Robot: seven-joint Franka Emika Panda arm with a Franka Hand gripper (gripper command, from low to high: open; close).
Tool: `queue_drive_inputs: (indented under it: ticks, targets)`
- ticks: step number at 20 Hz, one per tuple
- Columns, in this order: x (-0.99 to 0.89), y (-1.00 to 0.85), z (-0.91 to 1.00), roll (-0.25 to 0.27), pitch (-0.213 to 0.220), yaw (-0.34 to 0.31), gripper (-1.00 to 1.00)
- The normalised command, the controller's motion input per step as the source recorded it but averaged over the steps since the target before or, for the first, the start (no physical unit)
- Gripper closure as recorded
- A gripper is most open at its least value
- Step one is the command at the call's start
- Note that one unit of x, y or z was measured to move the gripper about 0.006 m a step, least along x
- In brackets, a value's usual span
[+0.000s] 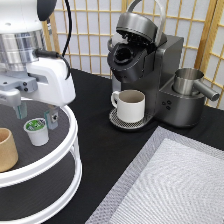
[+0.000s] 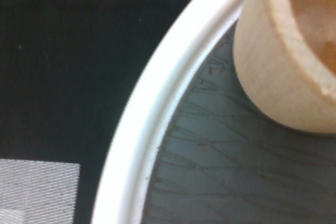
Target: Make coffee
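While the arm hangs over the two-tier white tray (image 1: pixel 70 131) at the exterior view's left, its end effector (image 1: pixel 35 115) stands spread open, holding nothing, one finger at each side above the coffee pod (image 1: pixel 37 131). The pod, white with a green-and-white foil top, sits upright on the tray's dark upper tier, just under the gap between the fingers, and whether either finger touches it cannot be told. A tan cup (image 1: pixel 6 149) stands on the same tier, near the end effector toward the view's lower left. Well off toward the view's right, on the black worktop (image 1: pixel 105 155), a cream mug (image 1: pixel 130 105) rests on the drip plate of a dark coffee machine (image 1: pixel 150 70) whose lid is raised. A steel pitcher (image 1: pixel 192 84) sits on the machine's far side from the end effector, and a grey mat (image 1: pixel 175 185) covers the lower right of the view.

From the wrist camera, the tray's white rim (image 2: pixel 150 135) curves past the tan cup's (image 2: pixel 285 70) side, the cup resting on the grey liner, with black worktop (image 2: pixel 67 75) and a mat corner (image 2: pixel 37 190) beyond the rim.
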Motion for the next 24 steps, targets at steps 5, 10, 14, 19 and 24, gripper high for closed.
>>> queue_drive_inputs:
  ticks: [5, 10, 14, 19, 24]
  targets:
    - [-0.25, -0.06, -0.21, 0.045, -0.015, 0.021, -1.00]
    - [-0.28, -0.01, -0.02, 0.031, -0.013, 0.000, -1.00]
    - [-0.17, -0.05, 0.01, 0.038, -0.019, 0.000, 1.00]
    - [-0.02, -0.07, 0.08, 0.052, -0.007, 0.000, 1.00]
    - [0.00, -0.13, 0.07, 0.073, 0.000, 0.000, 1.00]
